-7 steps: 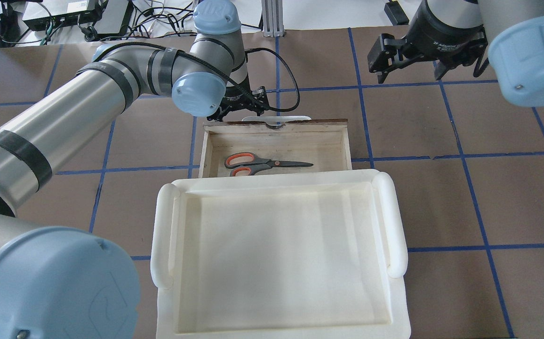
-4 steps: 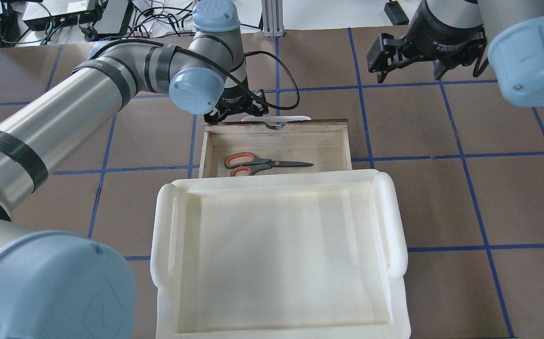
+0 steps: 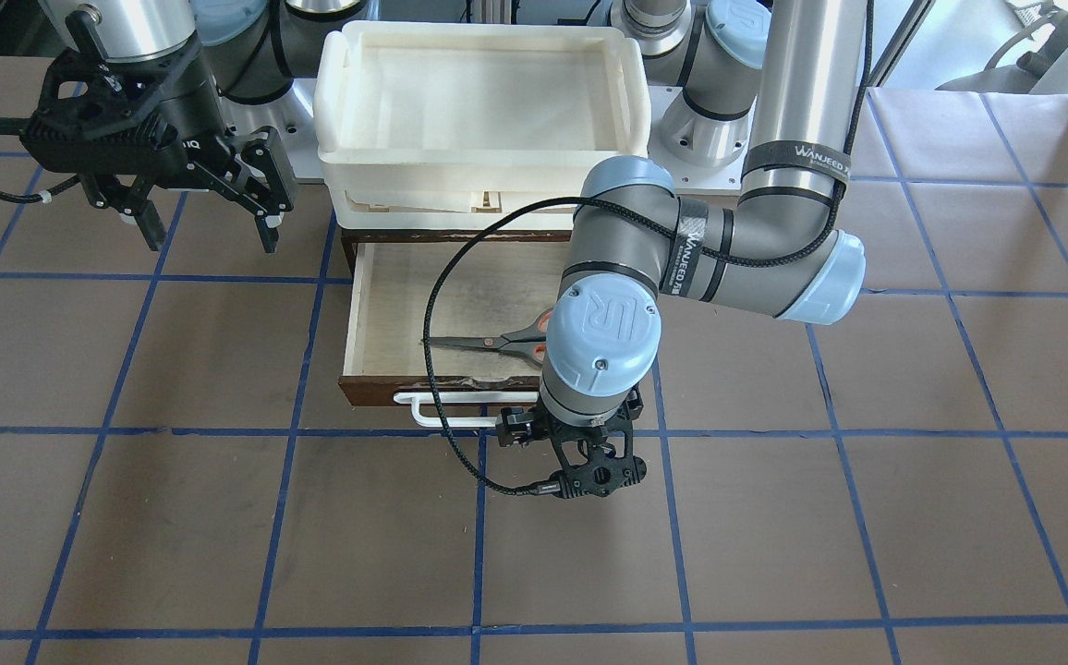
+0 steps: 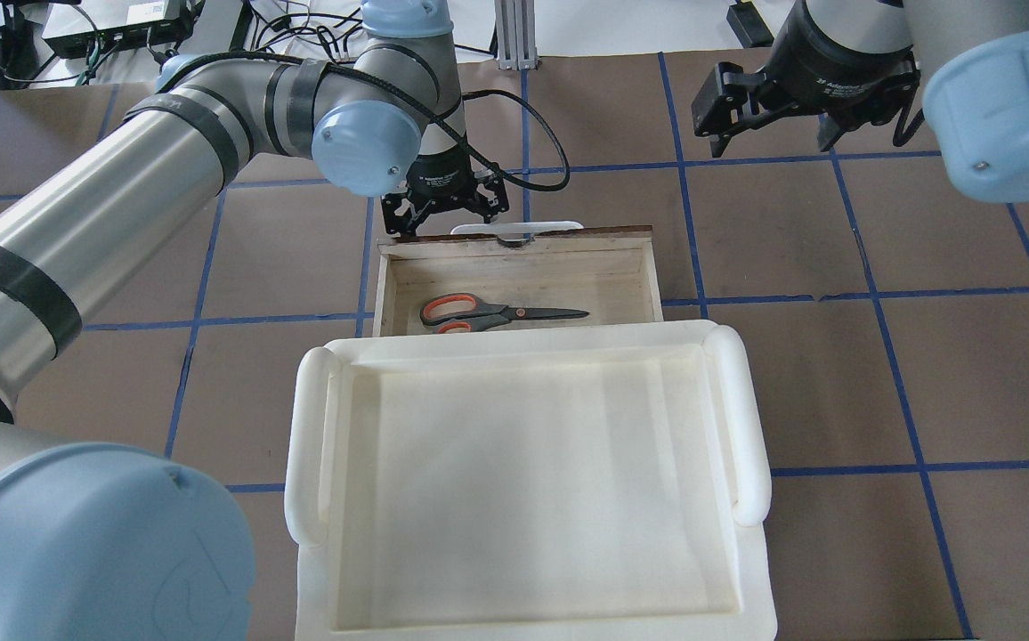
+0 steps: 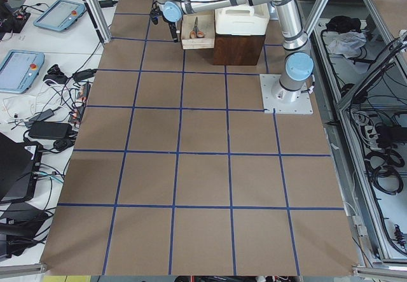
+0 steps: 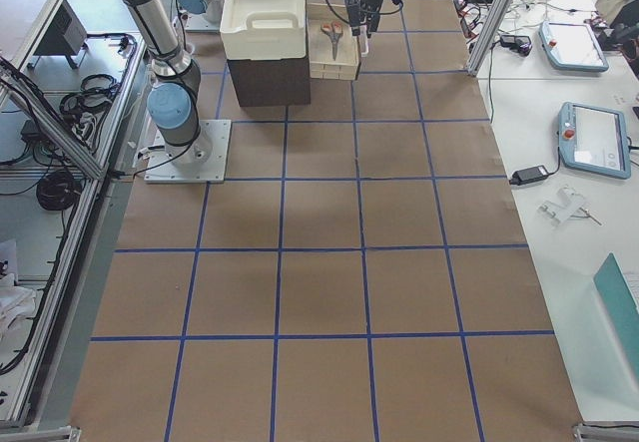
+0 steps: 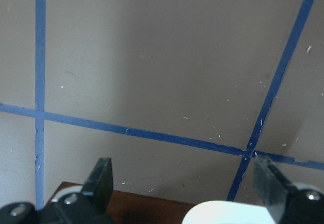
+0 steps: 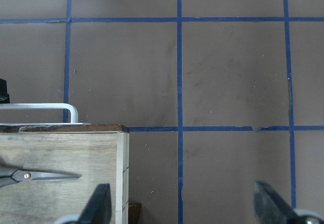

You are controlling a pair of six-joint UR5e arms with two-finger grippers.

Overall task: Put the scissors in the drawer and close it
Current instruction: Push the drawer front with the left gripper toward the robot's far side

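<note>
The scissors (image 4: 497, 312) lie flat in the open drawer (image 4: 514, 237), with their orange-lined loops toward my left; they also show in the front view (image 3: 488, 342) and the right wrist view (image 8: 30, 175). The drawer's dark brown front (image 3: 377, 390) carries a white bar handle (image 3: 446, 417). My left gripper (image 4: 443, 206) is open and empty, pointing down just outside the drawer front by the handle's end. In the left wrist view (image 7: 185, 188) the front and handle (image 7: 228, 215) sit at the bottom edge between the fingers. My right gripper (image 4: 773, 133) is open and empty, hovering beyond the drawer's right corner.
Stacked white plastic trays (image 4: 746, 427) sit on the cabinet above the drawer and cover its rear part. The brown table with blue tape lines (image 4: 835, 356) stretches around it. Cables and electronics (image 4: 123, 36) lie past the far edge.
My left wrist has risen and shifted slightly toward the drawer front. The drawer with the scissors has slid a little toward the trays. The right gripper has not moved.
</note>
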